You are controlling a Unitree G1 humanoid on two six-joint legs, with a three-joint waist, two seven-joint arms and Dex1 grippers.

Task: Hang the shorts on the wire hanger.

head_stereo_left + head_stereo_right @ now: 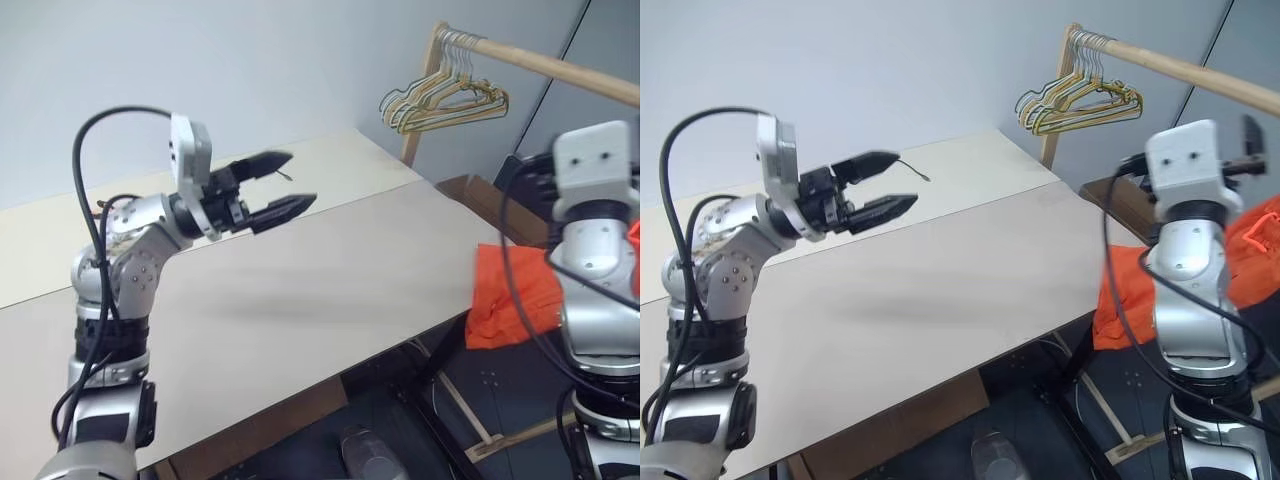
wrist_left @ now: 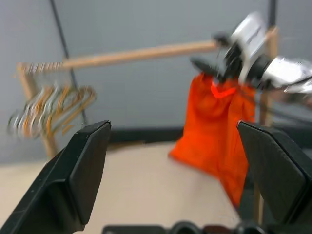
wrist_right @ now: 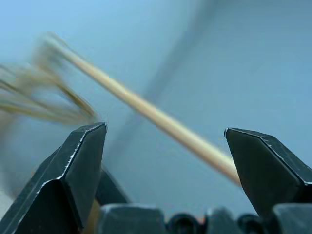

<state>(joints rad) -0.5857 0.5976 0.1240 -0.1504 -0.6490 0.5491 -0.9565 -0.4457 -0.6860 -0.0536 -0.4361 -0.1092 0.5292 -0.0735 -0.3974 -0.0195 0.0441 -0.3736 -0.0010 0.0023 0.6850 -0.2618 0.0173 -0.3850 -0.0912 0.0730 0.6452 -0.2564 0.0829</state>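
Above the table (image 1: 300, 290), both the left gripper (image 1: 283, 186) and right gripper (image 3: 165, 161) stand apart, empty, beside the orange shorts (image 1: 505, 300).

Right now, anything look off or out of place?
No: the shorts hang at the rack by the right end effector, on a hanger. Both end effectors are open; the left end effector hovers empty over the table.
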